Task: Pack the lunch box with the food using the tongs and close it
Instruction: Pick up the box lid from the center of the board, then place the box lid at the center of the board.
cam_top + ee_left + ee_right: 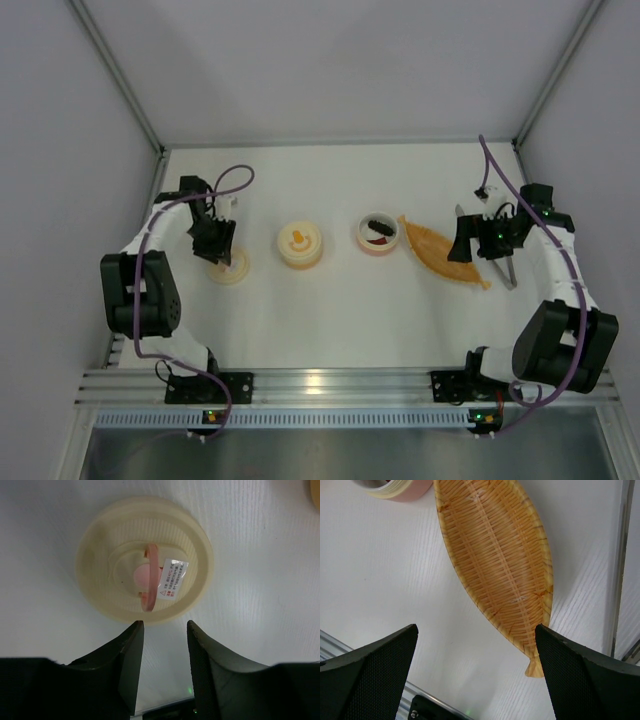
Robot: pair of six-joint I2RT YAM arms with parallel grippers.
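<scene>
The lunch box (366, 243) is a small pink round bowl right of the table's middle. Dark brown and red food (379, 227) lies inside it. Its rim shows at the top left of the right wrist view (395, 489). The grey metal tongs (507, 272) lie on the table right of the orange tray, partly under my right arm, and show as a grey strip (620, 570). My right gripper (476, 246) (476, 630) stands wide open above the tray's tail end and holds nothing. My left gripper (215, 247) (164, 627) is open just short of a cream lid and is empty.
The cream round lid with a pink handle (228, 268) (145, 560) lies flat at the left. A cream container with an orange mark (300, 243) stands between it and the bowl. The orange woven boat-shaped tray (440, 252) (495, 555) is empty. Grey walls enclose the table.
</scene>
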